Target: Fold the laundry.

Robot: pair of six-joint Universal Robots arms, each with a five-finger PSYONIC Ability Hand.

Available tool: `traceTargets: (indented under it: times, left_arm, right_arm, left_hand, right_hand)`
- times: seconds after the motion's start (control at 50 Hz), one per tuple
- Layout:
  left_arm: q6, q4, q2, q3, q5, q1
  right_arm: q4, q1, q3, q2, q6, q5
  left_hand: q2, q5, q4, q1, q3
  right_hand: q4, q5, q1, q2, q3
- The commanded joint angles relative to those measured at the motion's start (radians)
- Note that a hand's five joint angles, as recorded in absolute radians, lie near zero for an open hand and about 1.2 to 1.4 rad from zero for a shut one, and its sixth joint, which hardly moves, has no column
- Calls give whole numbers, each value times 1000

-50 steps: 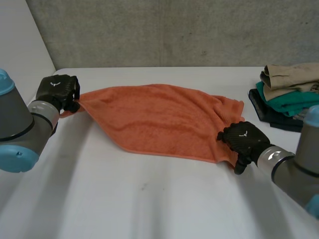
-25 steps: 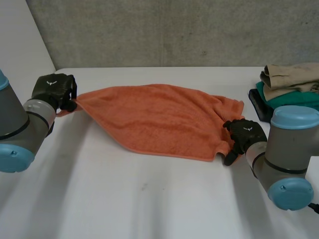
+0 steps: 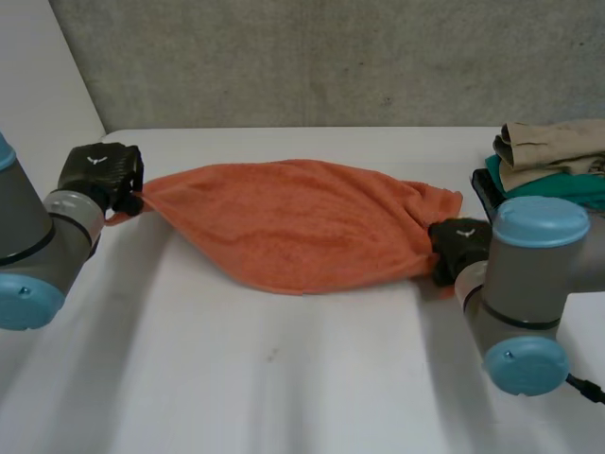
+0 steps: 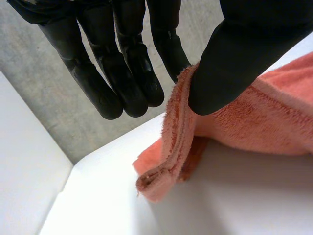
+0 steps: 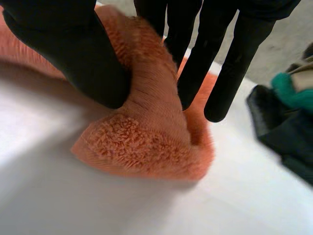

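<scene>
An orange towel (image 3: 302,222) is stretched across the white table (image 3: 284,378) between my two hands. My left hand (image 3: 99,175) is shut on its left corner. In the left wrist view the thumb (image 4: 239,58) pinches the towel's hem (image 4: 176,132) against a finger, and the corner hangs down below the grip. My right hand (image 3: 460,244) is shut on the towel's right end. In the right wrist view the thumb (image 5: 68,54) and fingers (image 5: 205,58) squeeze a bunched fold of towel (image 5: 146,132) just above the table.
A stack of folded clothes (image 3: 548,175), tan over green over dark, sits at the table's right edge, close behind my right hand, and appears beside its fingers (image 5: 288,112). A grey wall runs behind the table. My right arm's elbow (image 3: 529,303) stands over the near right.
My right hand has closed on the towel's right end. The towel's near edge now curves up toward my right hand. The left hand keeps its grip, shifted slightly left.
</scene>
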Motion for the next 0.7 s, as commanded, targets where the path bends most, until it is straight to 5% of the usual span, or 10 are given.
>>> traceTargets:
  times: [0.02,0.12,0.2,0.32,0.54,0.62,0.7]
  left_arm:
    - [215,-168,94,-34,-57,28]
    - [532,-407,201,-138,-60,71]
    - [753,-478,232,-228,-16,140]
    - [938,-511,217,-287,21,142]
    - [798,-423,30,124,-74,-6]
    - [684,-344,-7,398,-94,-33]
    - [471,-123,-5,664,-105,-33]
  right_arm:
    - [157,-74,60,-152,-405,-143]
    - [496,-190,124,-302,-776,-296]
    - [779,-276,129,-311,-965,-333]
    - [1014,-312,82,-235,-1116,-345]
    - [845,-229,-323,-109,-857,-329]
    - [666,-212,-547,-106,-727,-295]
    - [393,-208,-673,-118,-526,-270]
  left_hand:
    - [202,235,203,235,210]
    - [202,235,203,235,210]
    - [202,235,203,235,210]
    - [202,235,203,235,210]
    - [202,235,203,235,210]
    - [202,235,203,235,210]
    - [202,235,203,235,210]
  right_hand:
    - [215,237,258,220,221]
    - [215,237,258,220,221]
    - [215,237,258,220,221]
    - [215,237,258,220,221]
    - [215,237,258,220,221]
    - [215,237,258,220,221]
    - [215,237,258,220,221]
